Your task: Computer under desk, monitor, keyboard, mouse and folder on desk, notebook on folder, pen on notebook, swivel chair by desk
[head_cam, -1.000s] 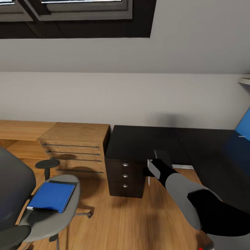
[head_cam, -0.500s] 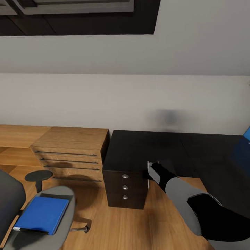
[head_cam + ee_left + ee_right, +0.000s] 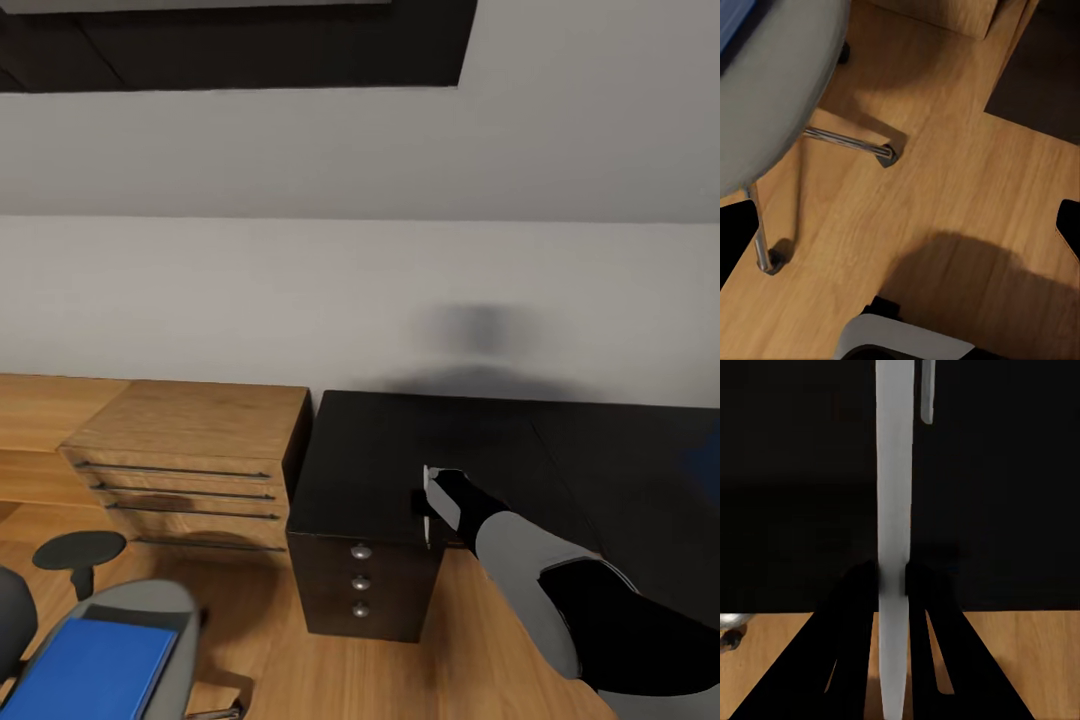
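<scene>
Head view: my camera has moved forward since a second ago. My right pincer [image 3: 428, 505] stays pinched on the pen [image 3: 894, 510] over the bench's [image 3: 400, 450] front-left corner; the folder [image 3: 85, 668] lies on the swivel chair [image 3: 150, 620]. Left pincer: open and empty.

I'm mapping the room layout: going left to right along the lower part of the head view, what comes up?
folder on the swivel chair → wooden chest of drawers → desk drawer unit → right gripper holding the pen
</scene>
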Robot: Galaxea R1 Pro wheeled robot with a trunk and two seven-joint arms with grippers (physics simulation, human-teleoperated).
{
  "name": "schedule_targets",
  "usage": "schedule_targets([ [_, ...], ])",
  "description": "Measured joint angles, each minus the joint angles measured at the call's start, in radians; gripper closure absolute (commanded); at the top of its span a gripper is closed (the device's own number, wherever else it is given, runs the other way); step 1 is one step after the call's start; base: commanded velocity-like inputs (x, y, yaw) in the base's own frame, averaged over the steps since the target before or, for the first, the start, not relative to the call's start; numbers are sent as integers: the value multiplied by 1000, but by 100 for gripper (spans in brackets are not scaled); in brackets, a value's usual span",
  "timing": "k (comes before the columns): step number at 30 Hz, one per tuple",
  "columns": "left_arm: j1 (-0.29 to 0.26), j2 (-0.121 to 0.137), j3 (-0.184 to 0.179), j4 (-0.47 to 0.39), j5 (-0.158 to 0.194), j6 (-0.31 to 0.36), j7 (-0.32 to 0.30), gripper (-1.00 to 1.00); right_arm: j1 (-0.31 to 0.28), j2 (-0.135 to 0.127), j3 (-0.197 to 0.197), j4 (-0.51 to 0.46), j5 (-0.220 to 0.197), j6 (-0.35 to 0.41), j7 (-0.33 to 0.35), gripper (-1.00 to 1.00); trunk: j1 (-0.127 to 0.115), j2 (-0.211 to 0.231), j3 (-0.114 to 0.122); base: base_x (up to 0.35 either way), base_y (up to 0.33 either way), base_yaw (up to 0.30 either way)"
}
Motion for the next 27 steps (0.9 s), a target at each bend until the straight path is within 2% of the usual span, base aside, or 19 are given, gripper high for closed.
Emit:
schedule_targets([
  [11,0,0,0,0,0,0,0,-100,0,-2,-1,0,-1,1,13,100,0,0,0,317,0,0],
  [21,0,0,0,0,0,1,-3,-100,8,-2,-1,5,0,1,14,100,0,0,0,200,0,0],
  [27,0,-1,-1,0,0,0,-5,-100,12,-4,-2,20,0,5,14,100,1,0,0,57,0,0],
])
